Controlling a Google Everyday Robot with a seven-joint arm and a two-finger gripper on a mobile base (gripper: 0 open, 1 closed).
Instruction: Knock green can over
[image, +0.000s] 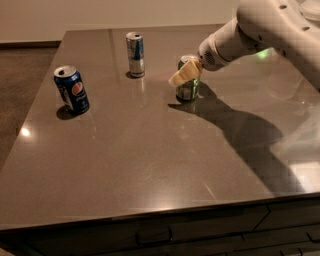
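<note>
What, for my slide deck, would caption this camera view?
Gripper at the top of the green can; blue Pepsi can and slim silver can stand apart.

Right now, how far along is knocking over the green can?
Done: the end effector is at the upper part of the green can, overlapping it in view. In hand: closing the gripper at the can; contact cannot be confirmed. Left: the tip-over, since the can stands upright on the table.

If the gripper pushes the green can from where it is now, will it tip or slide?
Probably tips: the gripper is at the upper part of the upright green can. Once down, it may roll on the glossy table.
</note>
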